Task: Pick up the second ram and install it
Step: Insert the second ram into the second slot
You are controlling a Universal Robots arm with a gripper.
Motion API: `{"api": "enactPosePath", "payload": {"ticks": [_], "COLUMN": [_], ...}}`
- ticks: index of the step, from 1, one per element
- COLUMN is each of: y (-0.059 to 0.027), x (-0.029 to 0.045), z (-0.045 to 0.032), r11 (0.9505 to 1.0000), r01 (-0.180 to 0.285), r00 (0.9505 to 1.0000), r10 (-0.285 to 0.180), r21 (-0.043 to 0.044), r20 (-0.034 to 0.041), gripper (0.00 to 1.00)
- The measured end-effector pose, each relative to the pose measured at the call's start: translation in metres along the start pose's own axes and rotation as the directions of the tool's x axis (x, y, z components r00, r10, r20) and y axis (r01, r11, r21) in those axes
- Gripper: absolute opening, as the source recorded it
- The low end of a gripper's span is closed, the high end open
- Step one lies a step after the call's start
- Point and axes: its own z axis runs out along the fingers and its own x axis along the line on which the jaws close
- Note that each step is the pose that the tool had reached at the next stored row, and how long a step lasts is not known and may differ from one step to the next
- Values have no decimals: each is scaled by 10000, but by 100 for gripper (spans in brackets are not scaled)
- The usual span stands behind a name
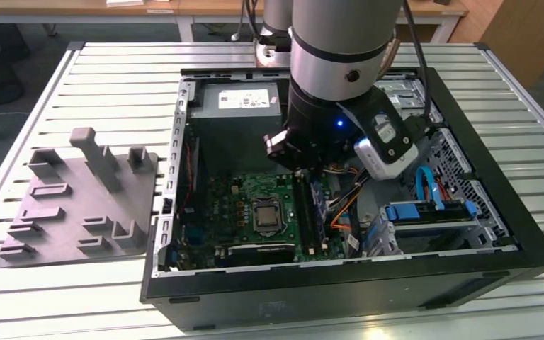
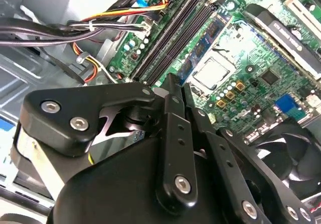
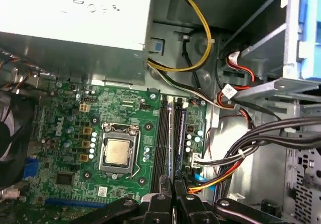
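Note:
My gripper (image 1: 302, 164) reaches down into the open computer case (image 1: 348, 287), over the motherboard's memory slots. In both wrist views its black fingers stand close together, shut on the near end of the second ram (image 3: 179, 128), a narrow blue-green strip with black chips. The strip stands on edge and runs lengthwise along the black slots (image 3: 160, 133). In the second wrist view the ram (image 2: 203, 48) lies between the slots (image 2: 168, 33) and the processor socket (image 2: 213, 73), just past the gripper (image 2: 175, 83). Whether it sits fully in a slot cannot be told.
The silver power supply (image 1: 239, 106) fills the case's far end. Bundled black, yellow and orange cables (image 3: 241, 153) run close beside the slots. A blue drive caddy (image 1: 428, 212) sits at the exterior view's right. A grey parts fixture (image 1: 74, 205) lies on the slatted table outside the case.

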Motion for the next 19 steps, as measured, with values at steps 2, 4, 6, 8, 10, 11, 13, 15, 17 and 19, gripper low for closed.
{"api": "enactPosePath", "payload": {"ticks": [2, 4, 6, 8, 10, 11, 13, 15, 17, 19], "y": [0, 0, 0, 0, 0, 0, 0, 0, 0, 0], "x": [0, 0, 0, 0, 0, 0, 0, 0, 0, 0], "z": [0, 0, 0, 0, 0, 0, 0, 0, 0, 0], "r11": [9998, 9991, 9983, 9973, 9960, 9954, 9941, 9924, 9905, 9885], "r01": [-210, -412, -585, -734, -888, -954, -1085, -1226, -1370, -1510], "r00": [9998, 9991, 9983, 9973, 9960, 9954, 9941, 9924, 9905, 9884], "r10": [210, 412, 585, 734, 888, 954, 1084, 1225, 1369, 1509], "r21": [15, 29, 40, 50, 59, 63, 72, 79, 88, 97], "r20": [19, 37, 54, 67, 82, 88, 101, 115, 129, 143], "gripper": [14, 14, 14, 14, 14, 14, 14, 14, 14, 14]}}
